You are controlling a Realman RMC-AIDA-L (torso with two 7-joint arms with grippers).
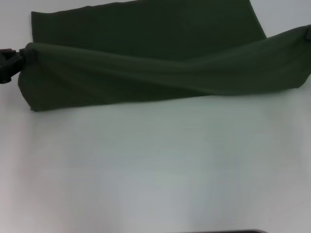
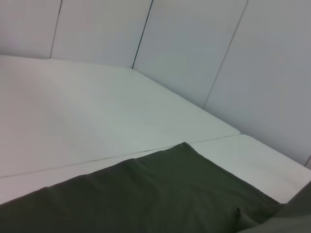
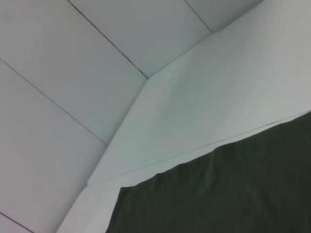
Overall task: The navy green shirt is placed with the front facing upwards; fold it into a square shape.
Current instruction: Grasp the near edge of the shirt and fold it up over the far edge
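Shirt: navy green shirt (image 1: 146,53) lies at the far side of the white table (image 1: 155,165), plain dark cloth showing, no lettering visible.
Shirt shape: near edge lifted into a long taut band running from the left gripper across to the right edge of the head view; the band sags and twists toward the middle, with a flat layer lying behind it.
Left gripper: black left gripper (image 1: 12,63) at the left edge of the head view, clamped on the left end of the raised fold; cloth bunches tightly where it meets the fingers.
Right gripper: right gripper (image 1: 307,33) barely in view at the right edge, only a dark sliver against the right end of the raised fold; finger state cannot be told.
Left wrist view: shirt cloth (image 2: 146,194) lies flat on the table, a corner pointing toward the wall panels (image 2: 194,48).
Right wrist view: shirt edge (image 3: 218,194) lies on the table, wall panels beyond.
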